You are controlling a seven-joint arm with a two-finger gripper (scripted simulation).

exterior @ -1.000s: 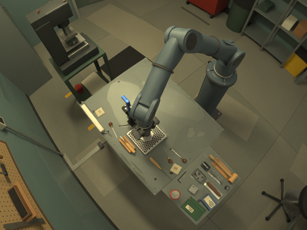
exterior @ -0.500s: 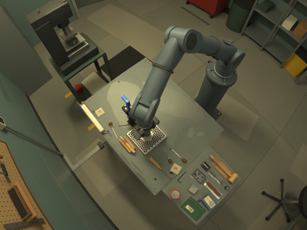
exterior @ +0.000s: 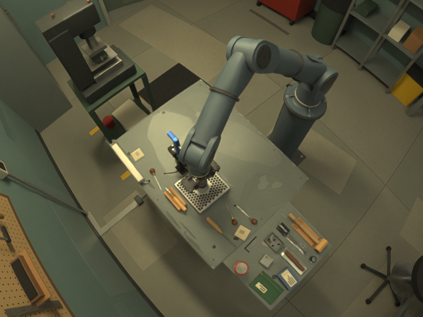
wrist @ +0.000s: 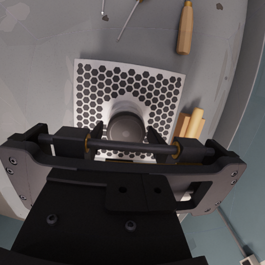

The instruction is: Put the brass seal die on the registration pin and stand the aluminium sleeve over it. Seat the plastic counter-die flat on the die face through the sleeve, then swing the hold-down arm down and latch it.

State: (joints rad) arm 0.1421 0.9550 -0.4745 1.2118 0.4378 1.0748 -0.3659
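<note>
The aluminium sleeve [wrist: 125, 117] stands upright on the white perforated tray [wrist: 125, 100], a dark disc with a pale centre showing down its bore. In the side camera the sleeve [exterior: 203, 187] shows as a dark grey shape under the wrist, on the tray [exterior: 202, 192] near the table's front-left edge. Behind the wrist the black fixture with its blue hold-down arm [exterior: 173, 140] stands raised. The brass die and the registration pin are hidden from me. My gripper [wrist: 125, 130] hangs directly over the sleeve with a finger on each side of it, open and carrying nothing.
Behind the table stand the arm's pedestal [exterior: 296, 119] and a press on a green stand [exterior: 92, 65]. Wooden-handled tools [exterior: 175, 199] lie left of the tray, another handle [wrist: 185, 27] and awls beyond it. A side tray of small parts [exterior: 280, 252] sits to the right.
</note>
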